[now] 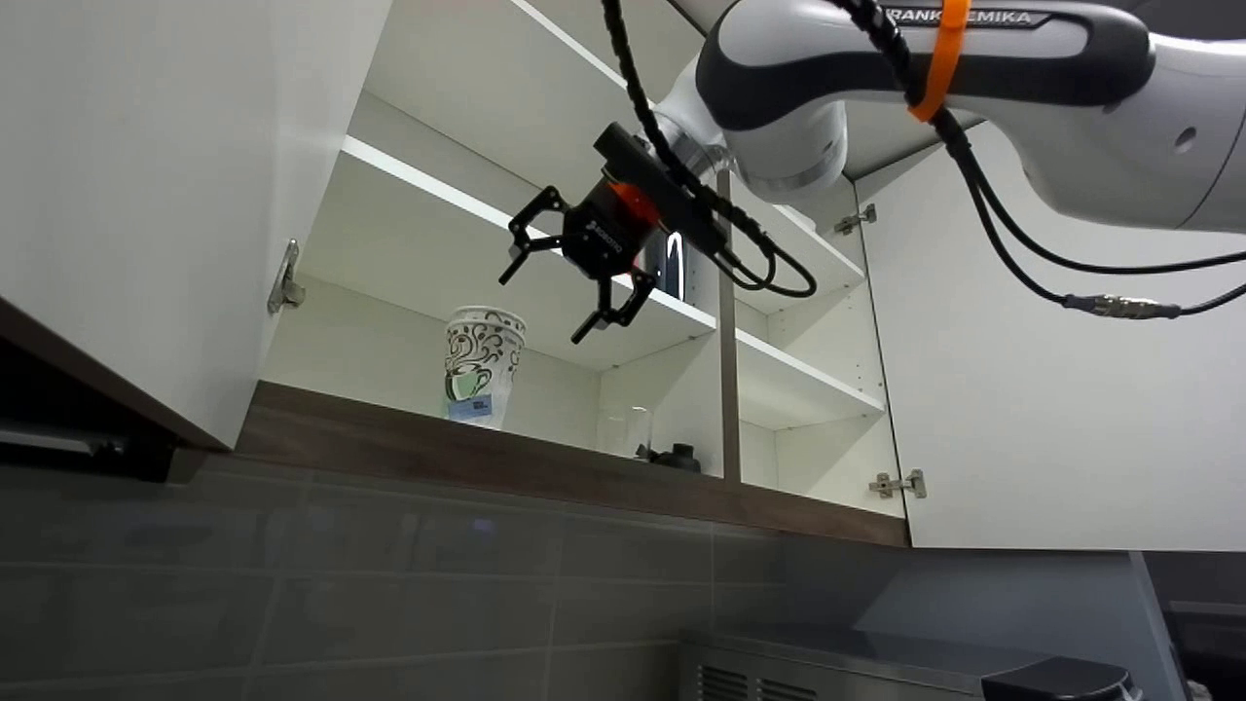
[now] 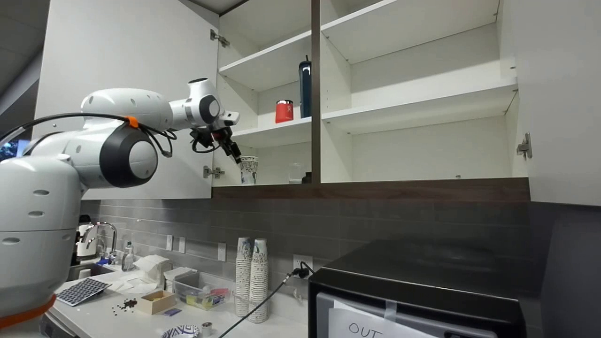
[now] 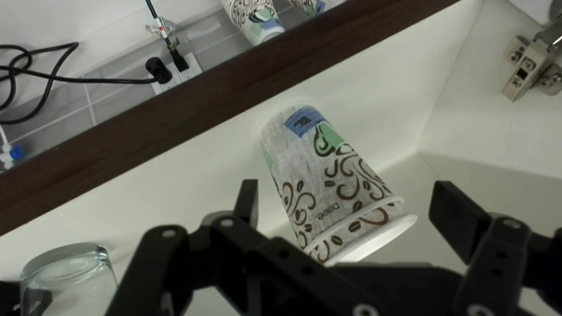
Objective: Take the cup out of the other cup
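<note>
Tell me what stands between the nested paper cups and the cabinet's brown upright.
From the nested paper cups: a clear glass, then a black object nearest the brown upright. Both exterior views show this.

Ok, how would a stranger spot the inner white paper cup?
Find the open white wall cabinet. On its bottom shelf, near a clear glass tumbler, stand two nested patterned cups. The inner cup sits higher, its lip showing above the outer cup.
</note>
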Robot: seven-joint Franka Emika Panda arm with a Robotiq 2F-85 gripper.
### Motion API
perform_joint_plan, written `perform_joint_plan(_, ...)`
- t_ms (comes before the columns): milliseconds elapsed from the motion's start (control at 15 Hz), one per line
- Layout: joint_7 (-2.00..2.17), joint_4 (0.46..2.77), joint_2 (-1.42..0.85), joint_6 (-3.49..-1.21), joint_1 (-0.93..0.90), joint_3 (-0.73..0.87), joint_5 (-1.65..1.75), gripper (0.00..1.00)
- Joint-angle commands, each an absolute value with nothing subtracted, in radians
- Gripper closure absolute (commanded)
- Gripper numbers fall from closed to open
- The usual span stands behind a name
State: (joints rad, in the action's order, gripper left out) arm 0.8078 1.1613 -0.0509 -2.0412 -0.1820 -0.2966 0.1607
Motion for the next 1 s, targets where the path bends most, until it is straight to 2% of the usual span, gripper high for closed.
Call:
perform_joint_plan(0,0.848,1.060,-0.136,-2.061,-0.202,-0.303,0.242,0.00)
perform_joint_plan(533,0.835,0.896,-0.227,-1.998,-0.213,-0.299,0.272,0.00)
perform_joint_plan(667,0.833,0.836,-0.255,-1.952,-0.274,-0.232,0.261,0.09)
perform_joint_plan(867,0.832,0.759,-0.294,-1.873,-0.312,-0.193,0.255,0.14)
perform_joint_plan(933,0.831,0.737,-0.305,-1.850,-0.323,-0.182,0.254,0.11)
